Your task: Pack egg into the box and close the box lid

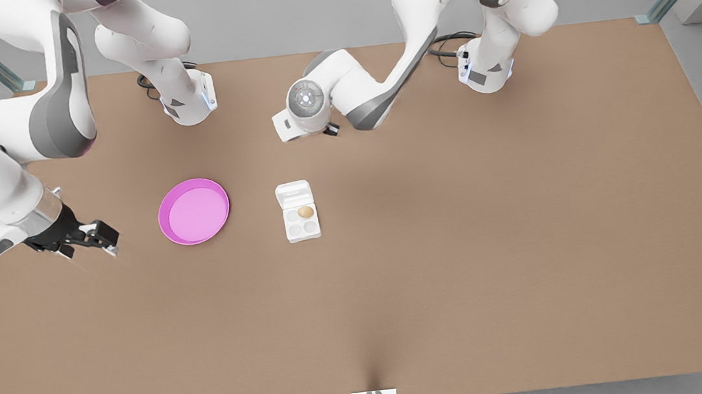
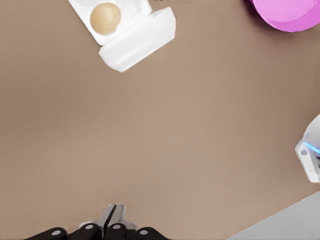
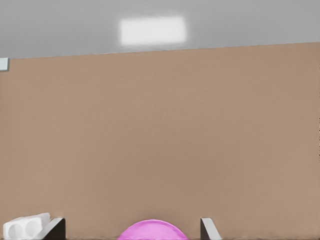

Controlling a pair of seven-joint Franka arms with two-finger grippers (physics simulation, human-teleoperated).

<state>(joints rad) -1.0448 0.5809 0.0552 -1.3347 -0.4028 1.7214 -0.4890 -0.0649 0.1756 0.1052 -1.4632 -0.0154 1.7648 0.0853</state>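
Tan-brown oval egg (image 1: pixel 305 211): seated in small white four-cup carton (image 1: pixel 294 231). Flat white lid (image 1: pixel 294 194): open; I'd push its free edge over gently. My left hand (image 2: pixel 110 220): fingers together, nearby. My right hand (image 1: pixel 101 239): fingers apart, waiting.

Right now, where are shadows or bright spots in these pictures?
Front view: a soft shadow on the table, to the box's right in that view. Left wrist view: even light on egg and box lid; left gripper, jaws shut. Right wrist view: a bright white patch on the wall; right gripper, jaws open.
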